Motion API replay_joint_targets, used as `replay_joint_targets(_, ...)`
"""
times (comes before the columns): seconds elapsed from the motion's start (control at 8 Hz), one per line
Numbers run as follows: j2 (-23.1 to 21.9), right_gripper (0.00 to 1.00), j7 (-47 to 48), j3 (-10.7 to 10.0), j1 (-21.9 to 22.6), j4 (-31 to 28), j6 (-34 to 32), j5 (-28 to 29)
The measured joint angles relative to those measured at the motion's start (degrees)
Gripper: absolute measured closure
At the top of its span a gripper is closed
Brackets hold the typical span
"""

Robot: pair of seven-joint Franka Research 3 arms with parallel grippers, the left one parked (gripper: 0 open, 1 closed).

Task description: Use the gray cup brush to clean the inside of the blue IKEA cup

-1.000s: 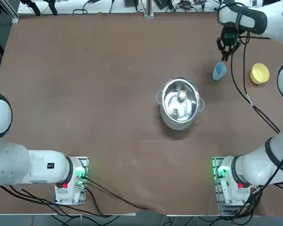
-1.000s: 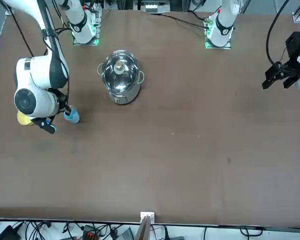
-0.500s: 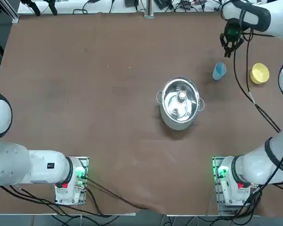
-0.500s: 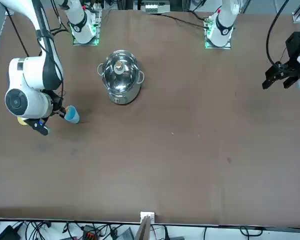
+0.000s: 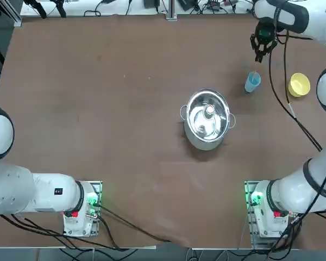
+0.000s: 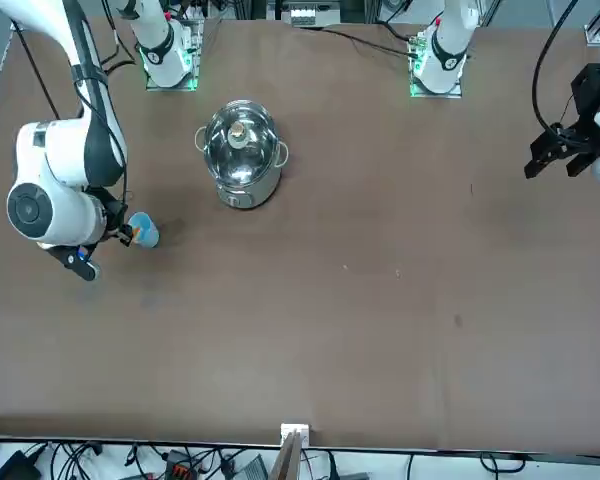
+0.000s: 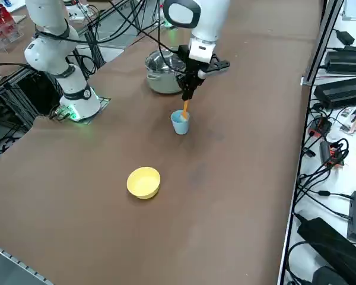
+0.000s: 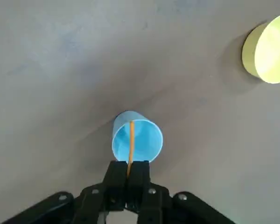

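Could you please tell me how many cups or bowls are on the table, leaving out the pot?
2: the blue cup, below the right gripper with the brush reaching into it, and the yellow bowl, off to one side.

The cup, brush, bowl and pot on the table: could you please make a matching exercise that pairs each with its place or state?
1. blue cup
2. brush
3. yellow bowl
4. steel pot

A. covered with a lid
B. standing with the brush's lower end inside it
C. shut in the right gripper
D. standing apart, touching nothing but the table

Pairs: 1-B, 2-C, 3-D, 4-A
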Motion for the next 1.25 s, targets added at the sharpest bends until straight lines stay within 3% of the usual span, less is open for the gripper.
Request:
replay_joint_targets(0.62,0.37,0.97,2.01,0.42,1.46,0.13,-3.16,0.92)
replay_joint_targets(1.25,0.41,0.97,2.05,-0.54,0.39,0.14,-5.36,0.82)
